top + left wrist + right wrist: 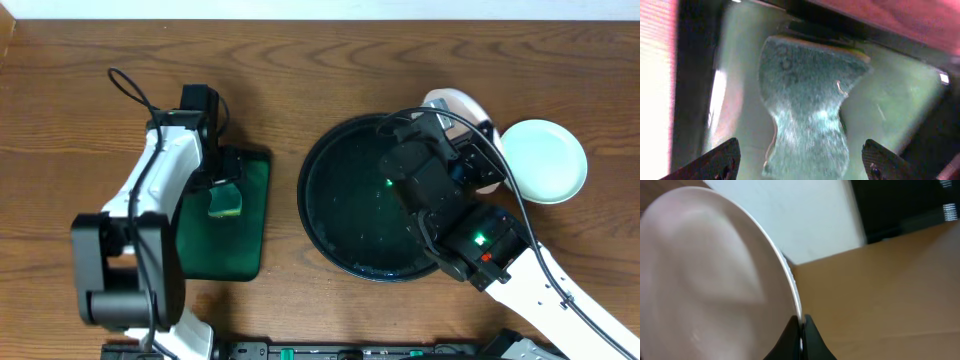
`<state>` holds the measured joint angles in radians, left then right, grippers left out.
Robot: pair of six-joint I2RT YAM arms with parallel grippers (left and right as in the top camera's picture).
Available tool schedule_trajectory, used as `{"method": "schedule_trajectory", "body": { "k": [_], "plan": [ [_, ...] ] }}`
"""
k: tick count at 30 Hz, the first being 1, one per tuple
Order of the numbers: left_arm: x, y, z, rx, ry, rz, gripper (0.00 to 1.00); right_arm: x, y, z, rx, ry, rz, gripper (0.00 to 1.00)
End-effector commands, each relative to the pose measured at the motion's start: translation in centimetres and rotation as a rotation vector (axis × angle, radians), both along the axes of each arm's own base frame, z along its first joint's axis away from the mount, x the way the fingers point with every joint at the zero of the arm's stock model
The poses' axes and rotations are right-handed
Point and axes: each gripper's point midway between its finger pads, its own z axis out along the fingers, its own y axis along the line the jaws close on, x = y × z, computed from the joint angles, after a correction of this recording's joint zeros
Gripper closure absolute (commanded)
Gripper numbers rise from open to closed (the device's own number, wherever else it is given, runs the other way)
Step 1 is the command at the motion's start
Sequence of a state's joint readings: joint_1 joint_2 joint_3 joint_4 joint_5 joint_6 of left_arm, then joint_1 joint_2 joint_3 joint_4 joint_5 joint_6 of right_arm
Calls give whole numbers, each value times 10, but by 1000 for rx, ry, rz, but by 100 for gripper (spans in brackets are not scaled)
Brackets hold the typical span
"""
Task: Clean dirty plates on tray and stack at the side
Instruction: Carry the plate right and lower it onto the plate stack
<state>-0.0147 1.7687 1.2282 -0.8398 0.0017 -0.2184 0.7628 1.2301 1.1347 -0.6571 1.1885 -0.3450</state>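
Clamped with right pincer [801, 325] on rim of tilted plate [705, 280], held left of the tips, seemingly over tray [330, 230] edge; second plate [543, 160] just right of it. Spread apart at left pincer [802, 159], sponge [805, 100] between and beyond the tips

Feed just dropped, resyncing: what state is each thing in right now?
left gripper: open above the sponge.
sponge: lying loose on the green tray.
right gripper: shut on the held plate, at its rim.
held plate: tilted up, at the black tray's far edge.
other plate: flat on the table, looks clean.
black tray: no plate seen on it.
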Motion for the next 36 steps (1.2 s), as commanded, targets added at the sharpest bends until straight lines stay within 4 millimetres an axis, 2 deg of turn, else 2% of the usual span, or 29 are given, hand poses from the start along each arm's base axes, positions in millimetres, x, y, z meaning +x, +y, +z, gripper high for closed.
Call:
{"method": "schedule_trajectory", "body": {
  "k": [1,5,8,12,16,19,26,32,36],
  "plan": [
    [5,-1,39,-19,-112,31,21,1,30,-19,287,18,87,99],
    [0,-2,71,-23,-190,29,21,-6,62,-54,603,163,149,99],
    [-10,-5,94,-28,-239,18,21,-11,75,-68,787,239,140,99],
    [-29,-18,115,-40,-261,-2,21,-14,76,-79,957,287,73,99],
    [-50,-38,122,-62,-239,-9,21,-15,65,-90,1102,331,-38,99],
    [-59,-57,124,-69,-228,-80,21,-9,35,-95,1134,312,-151,99],
    [-66,-97,127,-87,-243,-213,21,-7,-56,-110,1223,246,-463,99],
    [-69,-108,127,-99,-246,-229,21,-21,-145,-122,1295,112,-745,99],
    [-70,-109,127,-99,-243,-233,21,-34,-191,-140,1317,63,-891,99]
  ]
}}
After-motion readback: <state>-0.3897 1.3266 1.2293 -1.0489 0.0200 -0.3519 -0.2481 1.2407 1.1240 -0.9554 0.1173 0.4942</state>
